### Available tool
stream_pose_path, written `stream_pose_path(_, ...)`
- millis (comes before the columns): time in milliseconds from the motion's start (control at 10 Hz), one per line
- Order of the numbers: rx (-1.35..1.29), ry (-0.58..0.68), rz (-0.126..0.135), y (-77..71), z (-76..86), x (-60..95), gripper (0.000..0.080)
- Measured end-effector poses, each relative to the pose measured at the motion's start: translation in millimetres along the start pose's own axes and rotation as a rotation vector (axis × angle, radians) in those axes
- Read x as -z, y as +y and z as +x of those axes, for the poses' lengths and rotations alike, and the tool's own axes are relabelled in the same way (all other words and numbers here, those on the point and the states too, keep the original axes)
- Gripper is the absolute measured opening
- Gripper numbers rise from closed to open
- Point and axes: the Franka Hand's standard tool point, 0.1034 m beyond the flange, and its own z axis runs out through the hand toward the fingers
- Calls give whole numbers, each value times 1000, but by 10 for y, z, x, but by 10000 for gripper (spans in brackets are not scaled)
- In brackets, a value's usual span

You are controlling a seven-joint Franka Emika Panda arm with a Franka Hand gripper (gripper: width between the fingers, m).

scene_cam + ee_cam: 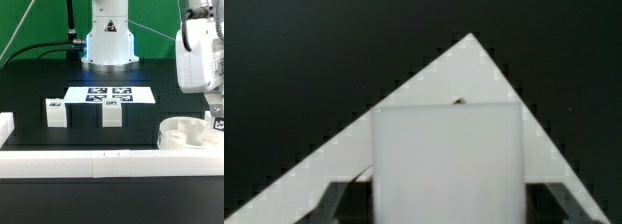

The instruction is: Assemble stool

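Observation:
The round white seat [188,134] lies at the exterior view's right, by the front rail. Two white legs stand apart on the black table: one [56,113] at the left, one [112,114] near the middle. My gripper [212,108] hangs at the right edge, above the seat's far right side. It is shut on a third leg [216,124], whose tag shows just above the seat's rim. In the wrist view this leg [446,160] is a white block filling the gap between my dark fingers [345,200]. A white triangular surface [464,70] shows behind it.
The marker board [108,96] lies behind the two legs, in front of the robot base [108,45]. A long white rail [100,162] runs along the front, with a short white block [5,128] at its left end.

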Motion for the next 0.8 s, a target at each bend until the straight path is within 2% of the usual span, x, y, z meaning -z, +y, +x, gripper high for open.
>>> stream_pose_path(300,41,2,0,2,2,-4,337)
stream_pose_path(400,43,2,0,2,3,-4,536)
stream_pose_path(500,53,0,4,-5,-1,6,536)
stream_pose_path(600,89,-11,23,-29,0,102,622)
stream_pose_path(700,122,-26,41,-53,46,266,643)
stream_pose_path(800,145,-31,39,-110,86,389,643)
